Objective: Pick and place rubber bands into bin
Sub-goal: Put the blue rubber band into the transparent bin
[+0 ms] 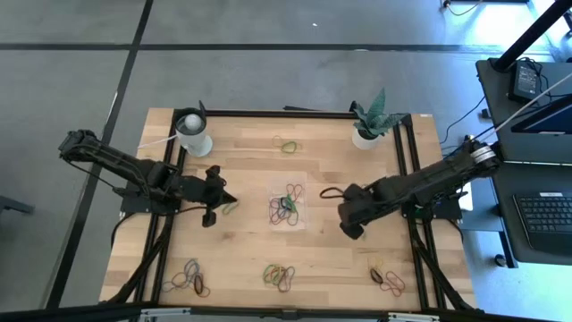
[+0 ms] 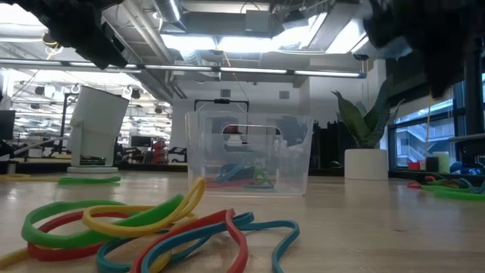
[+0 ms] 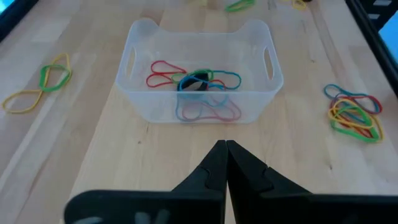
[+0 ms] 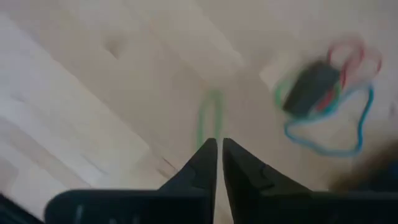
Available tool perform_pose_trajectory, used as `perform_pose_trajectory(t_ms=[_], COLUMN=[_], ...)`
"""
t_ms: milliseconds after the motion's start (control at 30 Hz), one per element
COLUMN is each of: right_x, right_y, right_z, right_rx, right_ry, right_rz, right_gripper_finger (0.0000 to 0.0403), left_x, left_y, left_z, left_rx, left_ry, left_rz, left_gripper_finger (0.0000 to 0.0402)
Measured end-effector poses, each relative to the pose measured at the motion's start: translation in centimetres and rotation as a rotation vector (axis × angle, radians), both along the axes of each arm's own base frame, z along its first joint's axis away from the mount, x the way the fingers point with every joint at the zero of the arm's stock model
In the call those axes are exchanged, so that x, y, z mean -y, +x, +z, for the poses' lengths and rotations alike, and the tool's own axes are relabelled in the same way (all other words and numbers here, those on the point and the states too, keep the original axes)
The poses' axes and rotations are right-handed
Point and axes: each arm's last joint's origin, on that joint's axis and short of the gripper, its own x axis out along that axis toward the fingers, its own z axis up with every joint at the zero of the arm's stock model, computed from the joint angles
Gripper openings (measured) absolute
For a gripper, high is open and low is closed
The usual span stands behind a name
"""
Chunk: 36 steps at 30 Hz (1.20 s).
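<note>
The clear bin [image 1: 288, 206] stands in the middle of the table and holds several rubber bands [image 3: 196, 87] in red, blue and green. My left gripper [image 1: 223, 199] hovers just left of the bin. It is shut with nothing in it, and its tips [image 3: 226, 144] point slantwise down at the bin's near wall. My right gripper [image 1: 344, 213] hangs just right of the bin and points down. Only a thin slit shows between its fingers [image 4: 219, 142]. A green rubber band [image 4: 209, 115] lies on the table under its tips, and is almost wholly hidden in the high view [image 1: 329, 191].
Loose rubber bands lie in piles near the front edge [image 1: 186, 279] [image 1: 279, 277] [image 1: 389, 277], at the back [image 1: 286, 145] and beside my left gripper [image 1: 231, 207]. A white cup [image 1: 193, 134] stands at the back left and a potted plant [image 1: 368, 125] at the back right.
</note>
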Motion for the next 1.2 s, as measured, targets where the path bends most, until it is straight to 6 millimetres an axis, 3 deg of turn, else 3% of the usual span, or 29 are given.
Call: perform_pose_trajectory(t_ms=[233, 400, 933, 1200], right_x=[0.0, 0.2, 2.1, 2.8], right_y=[-0.7, -1.5, -3.5, -3.5], right_z=[-4.9, -7.0, -9.3, -9.4], right_rx=[-0.151, -0.169, -0.278, -0.281], right_ry=[0.029, 0.055, 0.008, -0.038], right_rz=[-0.066, -0.114, -0.150, 0.149], right_gripper_finger=[0.0076, 0.0114, 0.0185, 0.0183], left_x=[0.0, 0.0, 0.0, 0.0], left_y=[0.0, 0.0, 0.0, 0.0], left_z=[0.0, 0.0, 0.0, 0.0], left_rx=[0.001, 0.002, 0.004, 0.004], left_ry=[-0.002, -0.034, -0.029, -0.033], left_rz=[0.001, 0.025, 0.034, 0.034], left_gripper_finger=[0.0002, 0.0002, 0.0002, 0.0003])
